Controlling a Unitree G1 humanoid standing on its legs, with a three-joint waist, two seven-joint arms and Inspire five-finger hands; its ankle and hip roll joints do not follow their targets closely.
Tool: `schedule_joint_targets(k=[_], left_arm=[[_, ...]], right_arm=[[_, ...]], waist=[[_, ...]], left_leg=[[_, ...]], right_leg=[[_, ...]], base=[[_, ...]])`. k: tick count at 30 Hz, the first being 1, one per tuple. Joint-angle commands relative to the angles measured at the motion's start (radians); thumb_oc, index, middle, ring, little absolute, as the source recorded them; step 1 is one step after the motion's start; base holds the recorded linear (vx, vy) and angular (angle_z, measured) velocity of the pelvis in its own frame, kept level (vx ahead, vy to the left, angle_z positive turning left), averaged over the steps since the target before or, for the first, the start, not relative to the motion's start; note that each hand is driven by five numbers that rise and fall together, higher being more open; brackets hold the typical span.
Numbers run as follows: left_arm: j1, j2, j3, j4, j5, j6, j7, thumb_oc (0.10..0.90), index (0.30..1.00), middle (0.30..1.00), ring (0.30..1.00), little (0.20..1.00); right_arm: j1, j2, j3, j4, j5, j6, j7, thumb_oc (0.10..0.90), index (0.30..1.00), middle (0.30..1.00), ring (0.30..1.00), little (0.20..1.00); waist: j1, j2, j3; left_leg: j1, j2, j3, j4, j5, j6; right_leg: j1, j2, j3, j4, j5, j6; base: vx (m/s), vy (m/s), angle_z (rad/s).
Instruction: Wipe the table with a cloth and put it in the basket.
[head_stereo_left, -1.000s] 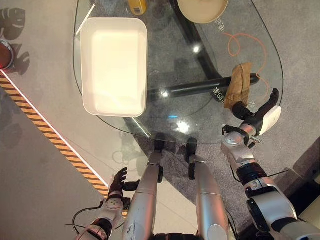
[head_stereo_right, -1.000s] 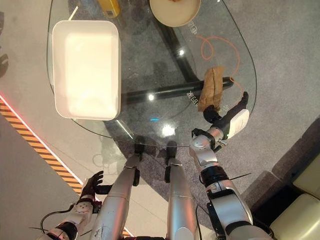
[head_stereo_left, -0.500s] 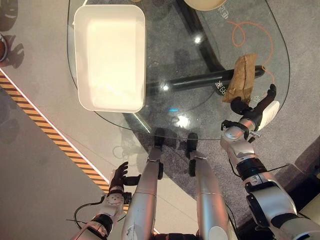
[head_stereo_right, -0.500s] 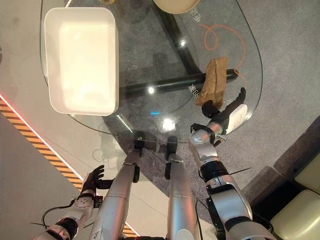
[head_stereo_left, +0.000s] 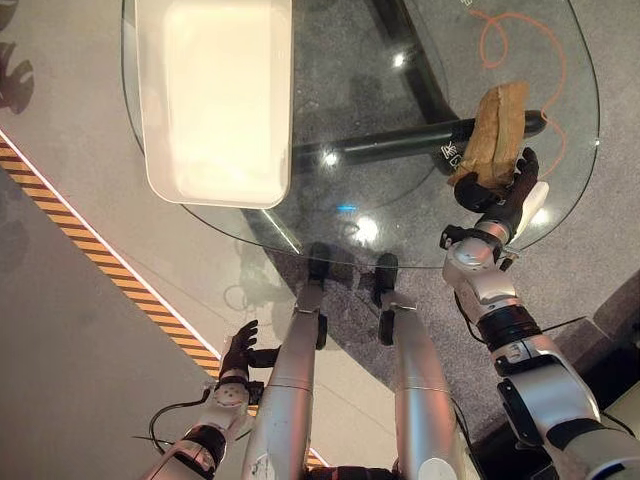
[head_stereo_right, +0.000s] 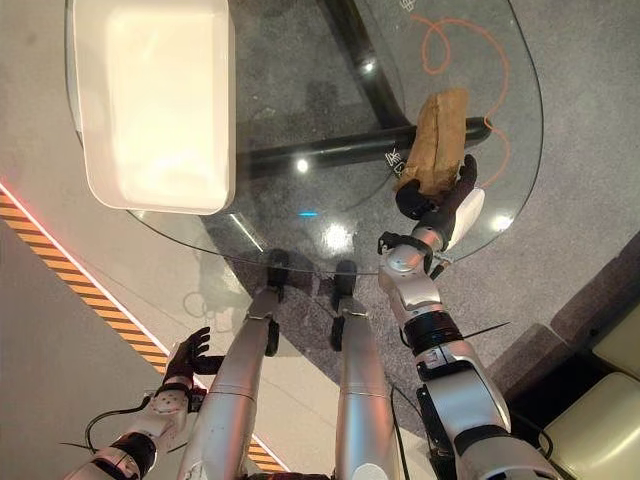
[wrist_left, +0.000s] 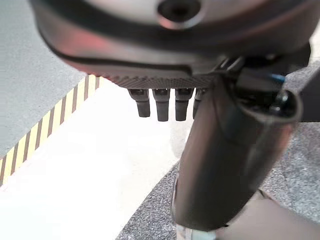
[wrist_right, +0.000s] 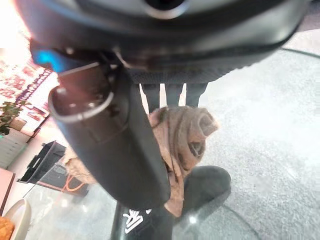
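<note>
A crumpled brown cloth (head_stereo_left: 497, 130) lies near the right edge of the round glass table (head_stereo_left: 380, 100). My right hand (head_stereo_left: 497, 195) lies over the cloth's near end, fingers and thumb reaching onto it. In the right wrist view the fingers (wrist_right: 172, 92) run straight out to the cloth (wrist_right: 182, 132) and the thumb (wrist_right: 120, 145) stands beside it. The white rectangular basket (head_stereo_left: 215, 198) sits on the table's left side. My left hand (head_stereo_left: 238, 355) hangs low at the left, away from the table, its fingers (wrist_left: 162, 102) relaxed and holding nothing.
A black table leg (head_stereo_left: 400, 145) and an orange cable (head_stereo_left: 520, 30) show through the glass. Yellow-black floor tape (head_stereo_left: 100, 270) runs diagonally at the left. A pale seat (head_stereo_right: 600, 430) stands at the lower right.
The camera has shifted, sliding the table up the view. My right hand has moved forward onto the cloth's near end and its thumb has swung in toward the cloth. The left hand stays put.
</note>
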Motion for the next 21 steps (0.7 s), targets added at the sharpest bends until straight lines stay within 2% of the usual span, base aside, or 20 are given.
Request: schedule_joint_targets(k=[1,7,8,9,10,21], left_arm=[[0.064,-0.075,-0.025,-0.020,-0.030,0.007,0.017,0.800,0.900,0.900,0.900,0.900],[0.064,-0.072,-0.031,-0.021,-0.032,0.003,0.009,0.800,0.900,0.900,0.900,0.900],[0.065,-0.071,-0.033,-0.024,-0.032,0.002,0.009,0.800,0.900,0.900,0.900,0.900],[0.064,-0.072,-0.034,-0.027,-0.034,0.001,0.009,0.800,0.900,0.900,0.900,0.900],[0.065,-0.072,-0.037,-0.030,-0.034,-0.002,0.007,0.800,0.900,0.900,0.900,0.900],[0.075,-0.065,-0.052,-0.040,-0.052,-0.010,0.010,0.800,0.900,0.900,0.900,0.900]], right_arm=[[-0.014,-0.102,0.008,-0.061,0.007,-0.028,0.043,0.800,0.900,0.900,0.900,0.900],[-0.026,-0.124,0.030,-0.018,0.063,0.028,0.122,0.800,0.900,0.900,0.900,0.900],[-0.025,-0.125,0.033,-0.014,0.059,0.035,0.128,0.638,0.761,0.761,0.761,0.738],[-0.026,-0.128,0.037,-0.011,0.060,0.044,0.132,0.166,0.356,0.356,0.356,0.266],[-0.028,-0.133,0.042,-0.003,0.071,0.060,0.127,0.100,0.300,0.300,0.300,0.200],[-0.077,-0.180,0.059,0.064,0.077,0.067,0.167,0.100,0.300,0.300,0.300,0.200]], waist=[[0.012,0.042,-0.018],[0.013,0.046,-0.018],[0.013,0.046,-0.018],[0.013,0.047,-0.018],[0.013,0.048,-0.018],[0.026,0.054,-0.018]], left_leg=[[-0.045,-0.015,0.091,0.167,-0.109,0.079],[-0.073,-0.015,0.101,0.185,-0.115,0.076],[-0.076,-0.015,0.101,0.188,-0.117,0.076],[-0.080,-0.014,0.102,0.190,-0.118,0.075],[-0.084,-0.014,0.103,0.193,-0.119,0.076],[-0.102,-0.017,0.094,0.204,-0.124,0.078]], right_leg=[[-0.023,0.038,-0.003,-0.115,0.153,-0.011],[-0.051,0.035,-0.014,-0.095,0.148,-0.013],[-0.055,0.035,-0.014,-0.091,0.148,-0.013],[-0.059,0.033,-0.015,-0.089,0.147,-0.013],[-0.063,0.032,-0.016,-0.087,0.147,-0.013],[-0.086,0.031,-0.020,-0.058,0.144,-0.011]], base=[[0.00,0.000,0.00],[0.00,0.000,0.00],[0.00,0.000,0.00],[0.01,0.008,0.04],[0.01,0.009,0.05],[0.01,0.007,0.04]])
